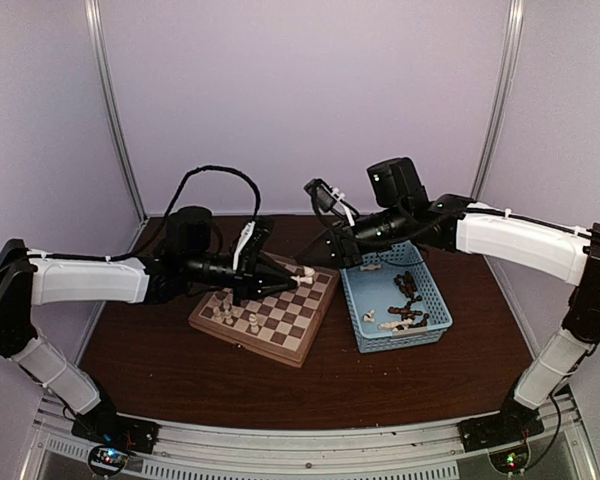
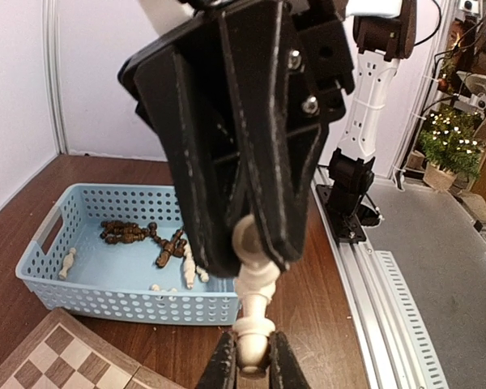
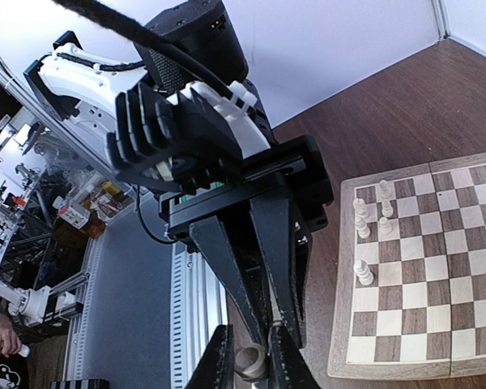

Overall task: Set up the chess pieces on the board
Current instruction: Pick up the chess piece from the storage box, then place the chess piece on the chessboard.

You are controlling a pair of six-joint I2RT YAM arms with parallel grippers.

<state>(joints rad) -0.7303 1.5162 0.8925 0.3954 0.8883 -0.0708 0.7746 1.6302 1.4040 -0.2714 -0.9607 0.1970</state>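
Observation:
Above the board's far edge a cream chess piece [image 1: 305, 272] hangs between both grippers. My left gripper [image 2: 252, 356] is shut on one rounded end of the cream piece [image 2: 255, 300]. My right gripper [image 2: 247, 243] pinches its other end from the right. In the right wrist view the piece's round end [image 3: 251, 362] sits between my right gripper's [image 3: 251, 356] fingers, with the left gripper's fingers [image 3: 259, 267] closed against it. The board [image 1: 285, 325] lies below with a few cream pieces [image 1: 253, 322] standing near its left side. The same pieces [image 3: 361, 219] show on the board [image 3: 421, 267].
A light-blue perforated basket [image 1: 400, 342] sits right of the board and holds dark pieces [image 1: 408, 290] and cream ones [image 1: 395, 322]. In the left wrist view the basket [image 2: 121, 304] lies behind the board's corner [image 2: 57, 361]. The right arm's base [image 2: 352, 203] stands on the rail.

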